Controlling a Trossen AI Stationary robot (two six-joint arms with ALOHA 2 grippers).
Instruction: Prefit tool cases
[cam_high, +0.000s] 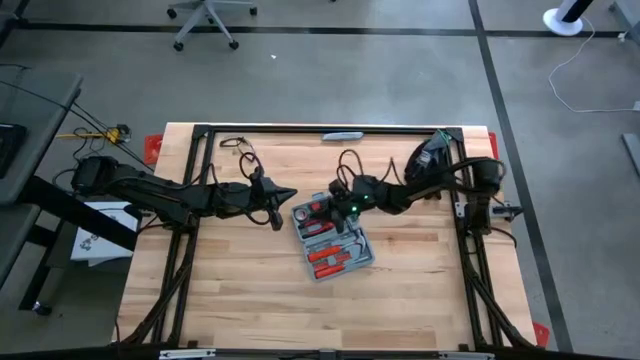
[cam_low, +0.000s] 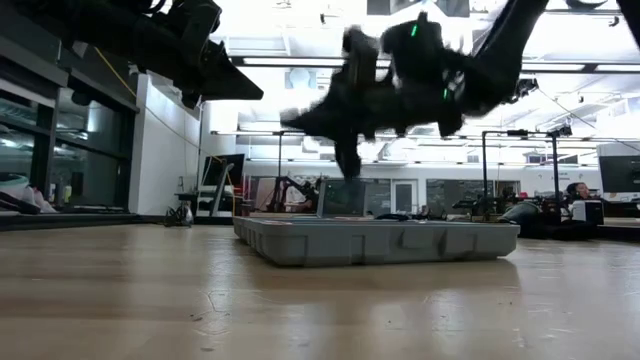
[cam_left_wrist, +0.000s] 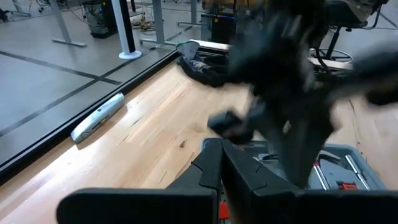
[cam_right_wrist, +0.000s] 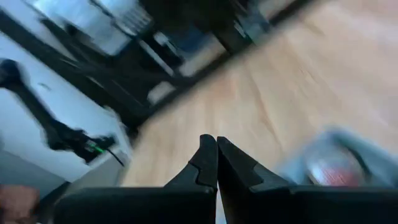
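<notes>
One case (cam_high: 332, 238), grey, lies open and flat at mid-tabletop (cam_high: 250, 300), angled; red-handled tools sit in its moulded tray, count not resolvable. One slim grey bar (cam_high: 342, 135) lies at the far edge, well apart. No legible writing or brand on anything. Left tool (cam_high: 290, 195): fingers pressed together, holding nothing, hovering just left of the case. Right tool (cam_high: 338, 187): fingers together, empty, above the case's far end. Both are clear of the tabletop in the low view.
</notes>
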